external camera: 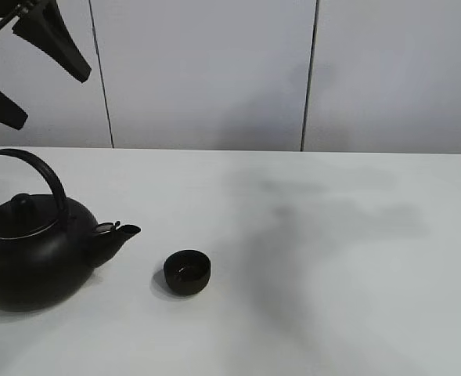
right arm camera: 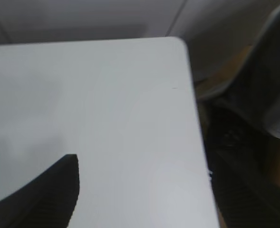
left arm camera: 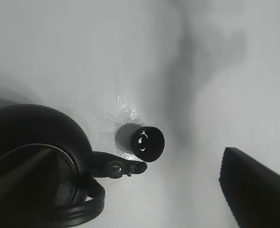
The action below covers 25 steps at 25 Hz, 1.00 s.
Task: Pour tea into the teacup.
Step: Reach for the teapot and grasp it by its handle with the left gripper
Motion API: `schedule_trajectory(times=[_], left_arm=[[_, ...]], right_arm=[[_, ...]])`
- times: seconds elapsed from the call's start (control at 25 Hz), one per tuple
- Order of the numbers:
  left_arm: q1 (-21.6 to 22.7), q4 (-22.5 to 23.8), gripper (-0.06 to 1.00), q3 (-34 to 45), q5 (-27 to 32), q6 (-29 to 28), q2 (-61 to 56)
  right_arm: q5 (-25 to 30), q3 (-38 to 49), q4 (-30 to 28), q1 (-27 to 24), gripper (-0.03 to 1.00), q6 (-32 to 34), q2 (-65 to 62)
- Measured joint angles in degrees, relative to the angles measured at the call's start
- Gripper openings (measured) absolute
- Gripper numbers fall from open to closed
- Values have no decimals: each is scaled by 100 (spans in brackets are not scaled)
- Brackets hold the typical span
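Teacup (external camera: 187, 272): upright on counter (external camera: 332, 274), just beside the spout of teapot (external camera: 27, 251); glint inside, fill uncertain. Teapot standing, ungripped, so lift and pour judged outstanding. Left claw (external camera: 54, 98): spread wide, high above teapot. Right claw (right arm camera: 44, 194): both fingers shown, spread wide. Counter open beyond cup; rounded corner near right claw.

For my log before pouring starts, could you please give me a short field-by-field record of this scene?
Pot: round matte-black teapot with arched handle, upright on white table
Cup: small matte-black handleless teacup, upright, beside the spout, not touching
Left gripper: open, raised clear of the teapot, holding nothing
Pouring: not yet begun
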Motion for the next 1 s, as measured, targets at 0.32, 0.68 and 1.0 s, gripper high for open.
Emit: schedule_trajectory(times=[0.32,0.68,1.0], left_arm=[[0,0,66,0,-11,0,0],[0,0,66,0,-11,0,0],[0,0,66,0,-11,0,0]], right_arm=[[920,0,-70,-1353,54,-399,-2761],[1165,177,1629,-1346,54,-1446,-6215],[1218,2464,2628,-1346,54,-1739,-8391]])
